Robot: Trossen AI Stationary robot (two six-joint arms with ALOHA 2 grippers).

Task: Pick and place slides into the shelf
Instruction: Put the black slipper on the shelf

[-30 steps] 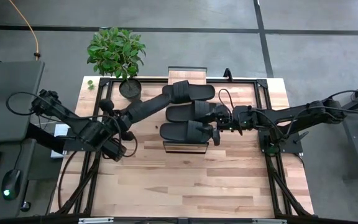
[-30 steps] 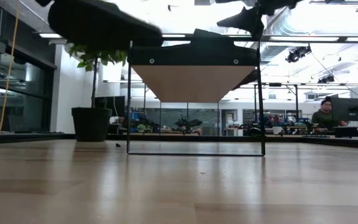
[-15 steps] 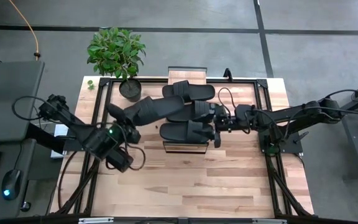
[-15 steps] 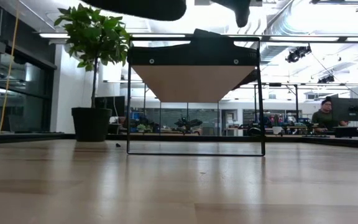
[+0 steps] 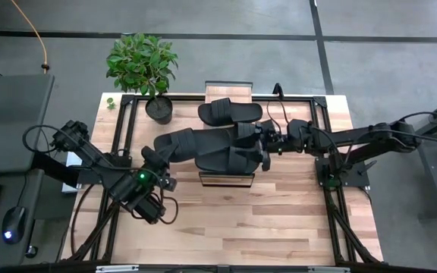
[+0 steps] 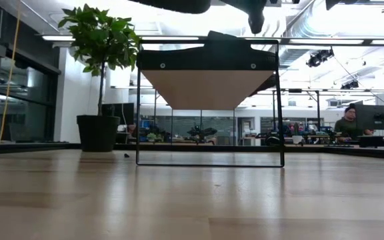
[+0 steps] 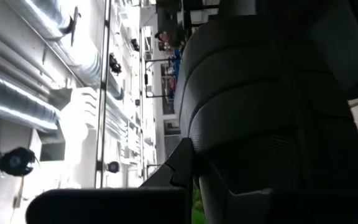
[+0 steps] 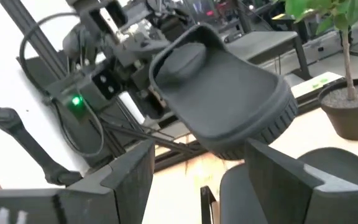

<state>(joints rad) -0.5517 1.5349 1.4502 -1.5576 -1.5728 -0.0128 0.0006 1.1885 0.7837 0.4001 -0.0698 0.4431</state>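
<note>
Two hands crowd your shelf (image 5: 227, 177): left hand (image 5: 160, 155) clamped on a sandal (image 5: 196, 141), right hand (image 5: 262, 144) spread apart; collision could knock shelved sandals (image 5: 230, 111) off.

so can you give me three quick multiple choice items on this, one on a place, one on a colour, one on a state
1. Where does the plant pot stand?
A. on the table, left of the shelf
B. on top of the shelf
C. on the floor by the right arm

2. What colour are the slides?
A. white
B. black
C. red

3. How is the right tool?
A. shut on a slide
B. shut on the pot
C. open

Answers:
1 A: in the high view the plant pot sits on the table, left of the shelf.
2 B: the slides are all black.
3 C: the right tool has its fingers apart, and the left tool's slide shows between them in the right wrist view.
</note>
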